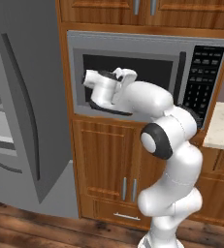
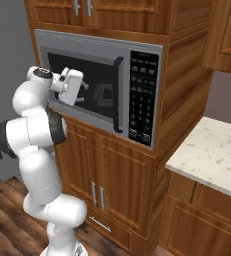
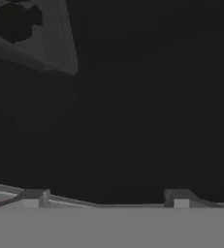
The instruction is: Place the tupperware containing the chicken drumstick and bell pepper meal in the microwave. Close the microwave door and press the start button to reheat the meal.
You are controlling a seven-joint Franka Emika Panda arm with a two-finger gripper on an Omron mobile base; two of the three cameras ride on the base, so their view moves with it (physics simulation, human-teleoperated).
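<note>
Wooden cabinets are framing the microwave, and the gripper is standing wide open, holding nothing, with the microwave door directly ahead, probably for pushing it shut.

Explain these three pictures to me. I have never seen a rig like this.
This is a computer-rendered kitchen. The white machine is a robot arm on a base that can drive. Two pictures come from cameras on that base, one behind the arm on its left and one on its right, so they show the same scene from two sides.

The third comes from a camera on the hand, looking along the end effector. Its two grey tips stand wide apart at the bottom, with nothing between them, so nothing is held.

The arm reaches to the dark window of the microwave door, which looks shut. Whether it touches the glass is unclear. The microwave sits in wooden cupboards, its keypad on the right. A grey fridge stands to the left and a pale counter to the right.
</note>
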